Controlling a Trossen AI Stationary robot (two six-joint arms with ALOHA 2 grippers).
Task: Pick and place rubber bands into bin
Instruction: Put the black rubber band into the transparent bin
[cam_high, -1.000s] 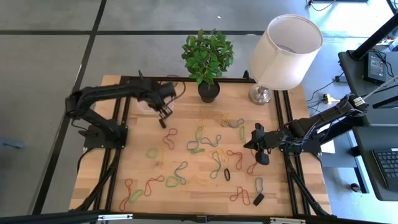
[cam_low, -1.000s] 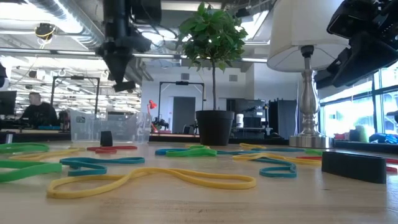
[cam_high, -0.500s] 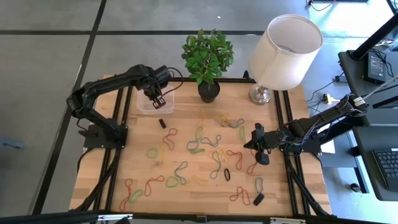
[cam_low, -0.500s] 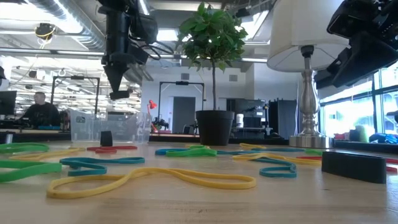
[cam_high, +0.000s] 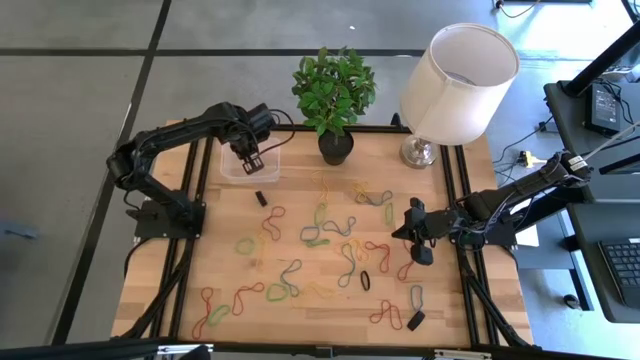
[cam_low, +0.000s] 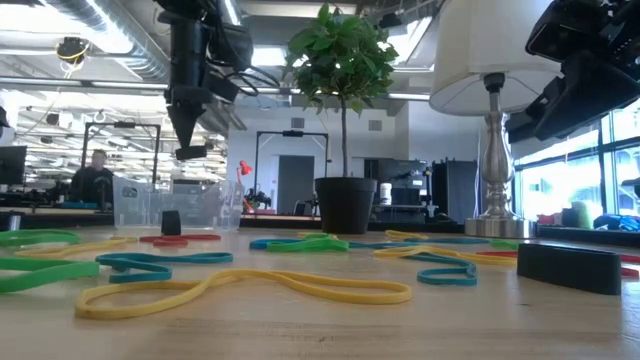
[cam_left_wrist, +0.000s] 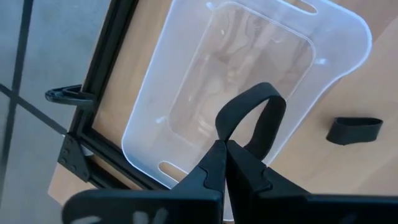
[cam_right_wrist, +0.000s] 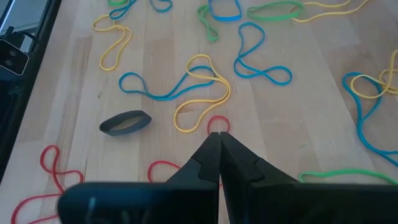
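Many coloured rubber bands (cam_high: 320, 235) (cam_low: 240, 290) (cam_right_wrist: 174, 87) lie flat across the middle and near part of the wooden table. The clear plastic bin (cam_high: 245, 165) (cam_low: 170, 205) (cam_left_wrist: 249, 68) rests on its base at the far left of the table. My left gripper (cam_high: 255, 160) (cam_low: 190, 152) (cam_left_wrist: 224, 144) hangs above the bin, shut on a black rubber band. My right gripper (cam_high: 412, 233) (cam_right_wrist: 219, 135) waits shut, raised over bands at the table's right side, touching nothing. My left gripper pinches one end of a wide black rubber band (cam_left_wrist: 252, 118) between its two shut fingers, which point down from above. The loop stands out open past the fingertips. It is lifted clear and hangs over the bin's inside.
A black plant pot (cam_high: 336, 148) and a lamp base (cam_high: 420, 150) stand along the far edge. Another black band (cam_high: 260, 197) (cam_left_wrist: 354, 129) lies just beside the bin. Black blocky pieces (cam_high: 415, 320) (cam_low: 570, 265) lie near right. A person (cam_low: 95, 175) is in the room behind.
My left gripper has carried the black band from beside the bin toward the table's far left, to a spot over the bin, and has sunk slightly. It has stayed shut and kept still for the last half second. The right arm has not moved.
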